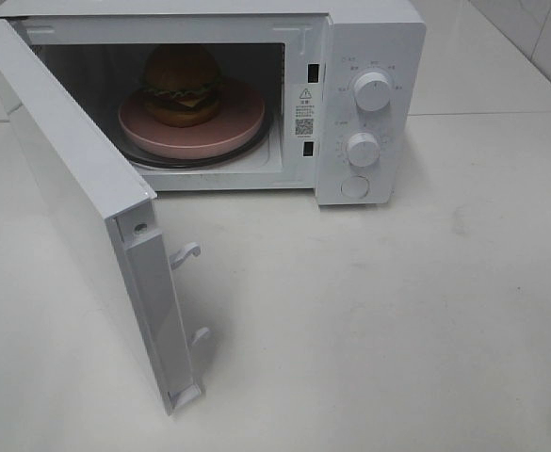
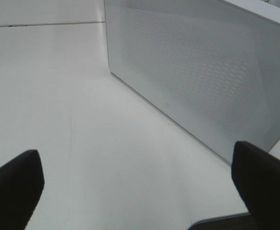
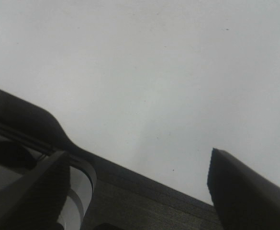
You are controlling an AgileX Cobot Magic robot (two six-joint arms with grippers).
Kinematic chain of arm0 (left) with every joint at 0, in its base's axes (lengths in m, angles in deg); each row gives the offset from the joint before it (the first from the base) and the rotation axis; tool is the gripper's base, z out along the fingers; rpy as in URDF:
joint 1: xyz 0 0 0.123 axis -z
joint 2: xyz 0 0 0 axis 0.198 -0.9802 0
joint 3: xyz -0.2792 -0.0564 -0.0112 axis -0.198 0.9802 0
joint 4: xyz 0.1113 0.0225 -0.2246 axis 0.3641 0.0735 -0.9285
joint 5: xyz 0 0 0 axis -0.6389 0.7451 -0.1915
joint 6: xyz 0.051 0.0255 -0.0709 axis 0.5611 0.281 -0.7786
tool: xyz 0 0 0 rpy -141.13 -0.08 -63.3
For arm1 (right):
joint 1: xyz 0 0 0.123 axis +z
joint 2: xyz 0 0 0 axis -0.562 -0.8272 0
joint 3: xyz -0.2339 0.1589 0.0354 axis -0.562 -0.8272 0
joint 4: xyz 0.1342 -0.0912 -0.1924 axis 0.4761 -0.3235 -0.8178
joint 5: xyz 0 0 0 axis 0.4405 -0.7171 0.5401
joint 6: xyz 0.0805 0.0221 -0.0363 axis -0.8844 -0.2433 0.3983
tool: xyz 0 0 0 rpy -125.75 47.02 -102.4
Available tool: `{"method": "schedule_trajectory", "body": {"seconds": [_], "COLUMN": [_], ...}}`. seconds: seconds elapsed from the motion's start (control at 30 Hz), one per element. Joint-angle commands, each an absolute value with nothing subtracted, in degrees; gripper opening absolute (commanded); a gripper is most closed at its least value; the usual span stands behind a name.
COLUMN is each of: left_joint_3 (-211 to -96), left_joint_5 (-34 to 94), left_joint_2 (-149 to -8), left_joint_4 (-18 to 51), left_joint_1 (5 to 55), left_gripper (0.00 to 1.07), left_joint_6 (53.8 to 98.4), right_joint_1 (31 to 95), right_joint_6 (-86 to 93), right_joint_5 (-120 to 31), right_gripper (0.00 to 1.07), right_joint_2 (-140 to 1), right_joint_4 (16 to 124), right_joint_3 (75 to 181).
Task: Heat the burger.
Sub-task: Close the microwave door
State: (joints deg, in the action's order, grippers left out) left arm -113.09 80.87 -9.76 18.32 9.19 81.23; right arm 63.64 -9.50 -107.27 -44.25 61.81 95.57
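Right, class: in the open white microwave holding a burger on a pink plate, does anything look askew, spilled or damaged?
Nothing is spilled or damaged. Only the glossy brown-bunned burger sits off-centre, toward the door-hinge side of the round pink plate, and the white microwave's door stands wide open.

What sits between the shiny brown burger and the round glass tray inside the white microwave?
A round pink plate: burger on top, glass tray beneath. The exterior high view shows it.
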Motion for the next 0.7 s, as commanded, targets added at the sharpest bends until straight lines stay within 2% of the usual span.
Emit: {"method": "schedule_trajectory", "body": {"seconds": [0.03,0.13,0.2,0.4,0.7], "left_joint_3": [-112.9,-112.9,-112.9,-112.9,-112.9], "left_joint_5": [80.2,80.2,80.2,80.2,80.2], "left_joint_2": [-8.8,-8.8,-8.8,-8.8,-8.8], "left_joint_4": [17.9,17.9,17.9,17.9,17.9], "left_joint_1": [9.0,9.0,9.0,9.0,9.0], "left_gripper": [1.00,1.00,1.00,1.00,1.00], "left_joint_6": [81.2,81.2,81.2,81.2,81.2], "right_joint_1": [58.1,56.9,52.9,46.9,40.2], "right_joint_6": [-9.4,-9.4,-9.6,-9.2,-8.1], "right_joint_5": [-106.2,-106.0,-106.0,-106.0,-105.2], "right_gripper": [0.76,0.76,0.76,0.76,0.76], "right_joint_2": [-37.8,-36.3,-30.3,-21.5,-9.0], "right_joint_4": [63.1,63.1,63.2,62.7,63.4], "right_joint_3": [93.2,92.9,91.4,90.5,89.5]}}
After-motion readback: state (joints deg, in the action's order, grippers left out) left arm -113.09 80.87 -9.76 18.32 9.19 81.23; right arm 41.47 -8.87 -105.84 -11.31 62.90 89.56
